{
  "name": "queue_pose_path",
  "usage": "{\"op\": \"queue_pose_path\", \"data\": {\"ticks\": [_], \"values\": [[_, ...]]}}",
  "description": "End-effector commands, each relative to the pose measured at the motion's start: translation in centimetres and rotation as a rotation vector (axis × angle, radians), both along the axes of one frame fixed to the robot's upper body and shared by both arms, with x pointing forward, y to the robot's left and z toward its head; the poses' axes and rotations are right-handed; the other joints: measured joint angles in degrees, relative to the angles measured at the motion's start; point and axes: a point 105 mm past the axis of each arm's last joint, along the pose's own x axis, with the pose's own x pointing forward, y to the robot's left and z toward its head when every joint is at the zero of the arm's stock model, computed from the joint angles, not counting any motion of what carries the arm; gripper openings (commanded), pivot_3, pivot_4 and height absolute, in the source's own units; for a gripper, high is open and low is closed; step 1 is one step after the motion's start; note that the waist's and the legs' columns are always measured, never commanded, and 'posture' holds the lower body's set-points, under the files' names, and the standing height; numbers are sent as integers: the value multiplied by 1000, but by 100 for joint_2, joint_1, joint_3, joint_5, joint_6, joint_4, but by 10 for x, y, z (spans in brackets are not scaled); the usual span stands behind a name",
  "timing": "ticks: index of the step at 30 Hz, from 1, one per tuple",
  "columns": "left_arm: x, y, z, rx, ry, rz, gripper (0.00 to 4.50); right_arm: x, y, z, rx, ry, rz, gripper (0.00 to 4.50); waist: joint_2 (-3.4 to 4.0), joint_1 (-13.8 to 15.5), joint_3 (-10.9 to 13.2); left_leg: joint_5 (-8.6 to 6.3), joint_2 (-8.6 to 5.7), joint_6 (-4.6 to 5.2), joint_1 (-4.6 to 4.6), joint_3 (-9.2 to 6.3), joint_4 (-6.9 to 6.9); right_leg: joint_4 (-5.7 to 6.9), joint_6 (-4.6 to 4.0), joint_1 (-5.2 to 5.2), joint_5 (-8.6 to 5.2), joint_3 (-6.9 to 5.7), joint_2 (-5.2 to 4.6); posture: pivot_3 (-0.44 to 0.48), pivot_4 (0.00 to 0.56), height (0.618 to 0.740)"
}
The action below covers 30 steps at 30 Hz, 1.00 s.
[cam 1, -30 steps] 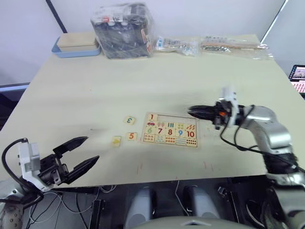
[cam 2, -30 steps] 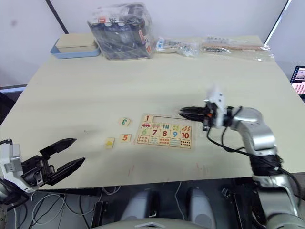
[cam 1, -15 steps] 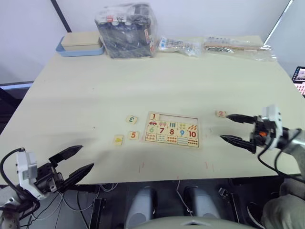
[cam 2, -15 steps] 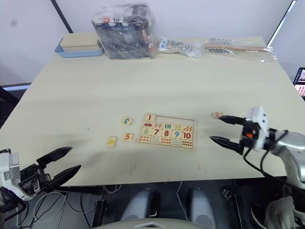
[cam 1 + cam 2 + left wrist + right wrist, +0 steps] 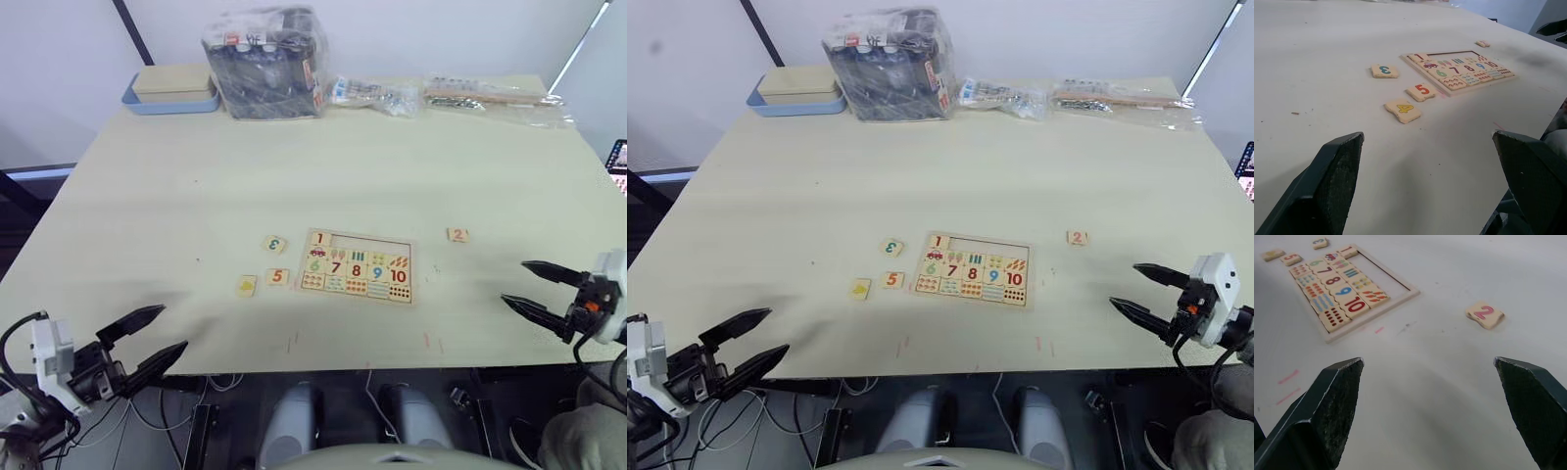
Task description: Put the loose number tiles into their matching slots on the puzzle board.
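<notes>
Puzzle board lies flat mid-counter, near the front edge. Its top row has only the "1" tile seated at the robot's left end; the other slots are empty.

Four tiles lie loose: "3" and "5" just left of the board, yellow "4" further left, "2" apart on the right.

Left gripper hangs open and empty just above the counter at the front left, well apart from any tile. Right gripper is open and empty at the front right, near the "2" but not touching it.

Risks, as judgement:
- Tiles are thin and flat on the counter, so the fingers may skid one away instead of pinching it, or scrape the surface.
- A tile could be dropped tilted or set in the wrong slot.
- Pressing a tile in could shove the light board, or jolt the seated tiles.

Readable text: board digits 1, 6, 7, 8, 9, 10 over small counting pictures; loose tiles 2, 3, 4, 5. Labels on the plastic-wrapped dark box, the small bagged items and the blue-rimmed box at the far edge are too small to read.
</notes>
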Motion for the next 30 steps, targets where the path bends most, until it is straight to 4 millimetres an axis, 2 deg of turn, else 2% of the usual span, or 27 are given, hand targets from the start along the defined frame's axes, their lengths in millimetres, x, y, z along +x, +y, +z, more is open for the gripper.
{"op": "queue_pose_path", "data": {"ticks": [1,5,12,22,30], "values": [[1,-4,5,5,-31,-26,4500,6,-2,16,-35,-58,14,4479,0,-3,0,0,1,0,1,0,1,0,0,0,0,0,1,0,150,740],[5,-13,14,-9,-64,-71,4500,27,12,31,-65,-79,51,4479,2,-16,0,0,3,0,2,0,1,1,-2,0,1,2,4,0,150,740],[5,-24,21,-37,-97,-138,4500,53,32,36,-139,-17,173,4479,1,1,1,0,-1,1,-2,3,1,0,-4,-1,1,2,2,0,150,740],[1,-27,24,-68,-136,-176,4500,114,35,28,-328,45,239,4479,4,-57,2,1,-2,1,-4,5,3,1,-4,2,2,2,8,0,150,740],[1,-29,23,-74,-140,-176,4500,135,37,20,-389,90,276,4479,6,-88,4,1,-5,1,-6,9,4,1,-3,5,3,1,8,0,150,740]]}}
